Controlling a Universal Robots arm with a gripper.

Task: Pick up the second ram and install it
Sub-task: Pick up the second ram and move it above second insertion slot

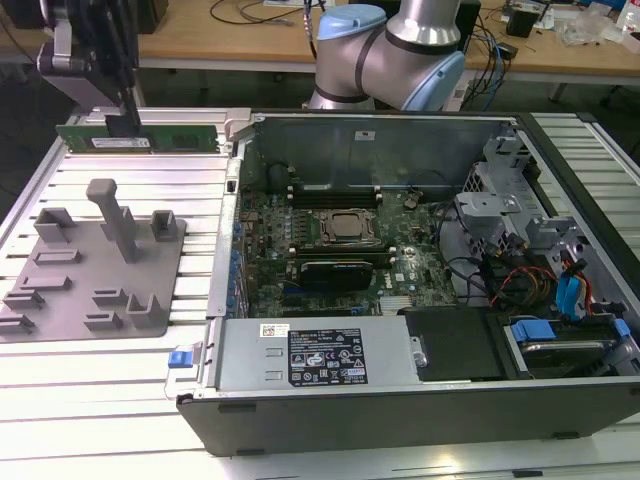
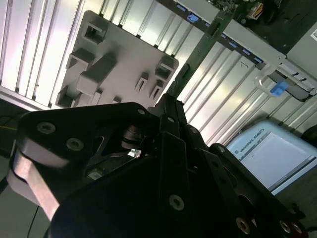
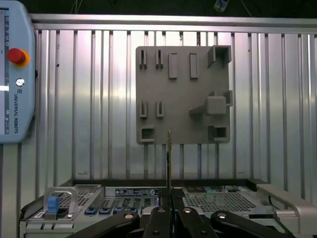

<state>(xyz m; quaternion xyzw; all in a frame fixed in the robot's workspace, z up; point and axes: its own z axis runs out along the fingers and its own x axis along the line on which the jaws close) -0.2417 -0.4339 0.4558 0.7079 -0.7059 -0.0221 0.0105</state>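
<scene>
Exterior view, nearest edge first: the open case [image 1: 400, 410] lies on the slatted table [image 1: 100, 390]. Against its near wall sits the PSU [image 1: 250, 350], carrying a black label [image 1: 325, 357] and a small white label [image 1: 274, 331]; the print on both is too small to make out. A blue tab [image 1: 180, 357] sticks out at the case corner toward the exterior view's left. Farther in is the CPU socket [image 1: 345, 228], mid-board, with cables [image 1: 510, 280] toward the exterior view's right. On the table, to the exterior view's left of the case, is a grey plate [image 1: 60, 300] with posts and pockets. Beyond the plate, at the table's far corner, the gripper [image 1: 125, 128] has its fingers pressed onto the ram [image 1: 170, 138], pinching it. The ram is on edge with its long side level, well apart from the plate and just outside the case's far corner; it is held well above the table. It carries a white sticker, unreadable. In the first wrist view the ram [image 3: 169, 153] shows edge-on as a thin line rising from between the fingers [image 3: 159, 218]. In the second wrist view the ram [image 2: 198, 49] runs out from the gripper [image 2: 166, 101]. A pendant [image 3: 15, 99] with a red button [image 3: 16, 56] lies on the table. The arm [image 1: 390, 50] stands behind the case, with a desk [image 1: 220, 40] beyond.
</scene>
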